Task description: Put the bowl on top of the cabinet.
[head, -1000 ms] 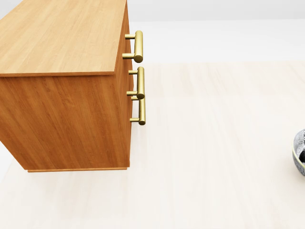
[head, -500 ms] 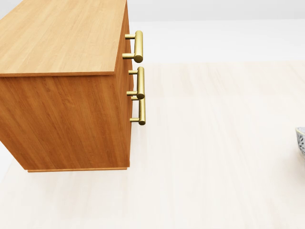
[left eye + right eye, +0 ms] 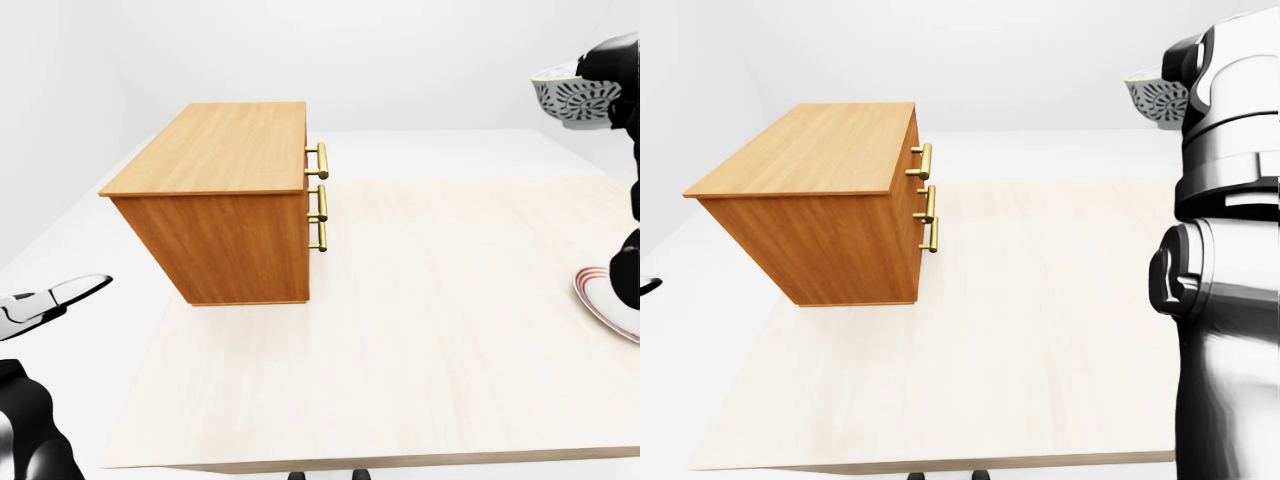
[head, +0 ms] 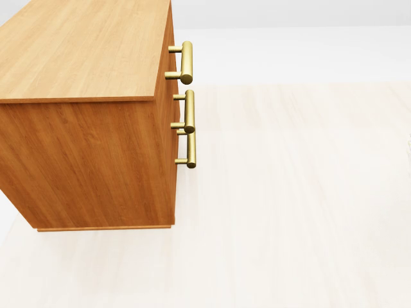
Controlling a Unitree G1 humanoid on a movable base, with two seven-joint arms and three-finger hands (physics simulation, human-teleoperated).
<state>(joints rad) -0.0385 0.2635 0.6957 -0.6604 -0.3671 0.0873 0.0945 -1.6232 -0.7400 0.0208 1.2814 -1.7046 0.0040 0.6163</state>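
So the bowl (image 3: 570,95) is up in the air right now, way over at the top right of the left-eye view, well clear of the table (image 3: 420,330) below it. It's white with a dark leafy pattern on the outside. The robot's right hand (image 3: 610,62) is on its right-hand side, black fingers wrapped over the rim there, so I'd call that a proper grasp. In the right-eye view the big silver and black right arm (image 3: 1230,250) blocks most of that side and you only catch a sliver of the bowl poking out from behind it.

The cabinet (image 3: 225,205) sits on the left part of the table, well apart from the bowl. It's an orange-brown wood box with three brass handles (image 3: 318,195) stacked down its right face. Its top is flat, lighter wood. The head view is basically just the cabinet filling the left half and pale tabletop for the rest.

There's a plate (image 3: 608,300) with a reddish rim at the right edge of the left-eye view, lying on the table, partly cut off by the frame and partly behind the arm.

The left hand (image 3: 45,300) is low at the left edge of the left-eye view, off the table side, holding nothing. You can see a white and black finger sticking out toward the right, but I honestly can't tell if the hand is spread or curled from this.
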